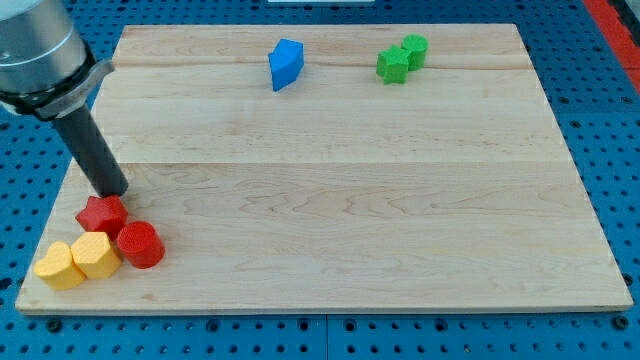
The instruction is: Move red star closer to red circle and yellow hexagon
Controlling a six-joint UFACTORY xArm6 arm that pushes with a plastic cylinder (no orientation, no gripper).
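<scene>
The red star (102, 215) lies near the board's bottom left corner. It touches the red circle (140, 245) at its lower right and the yellow hexagon (96, 255) just below it. My tip (113, 193) rests on the board right at the star's upper edge, touching or nearly touching it. The dark rod rises from there toward the view's top left.
A yellow heart-like block (58, 266) sits left of the hexagon at the board's corner. A blue block (285, 63) lies at the top centre. Two green blocks (393, 65) (415, 49) touch at the top right. The wooden board (340, 180) ends close to the bottom-left cluster.
</scene>
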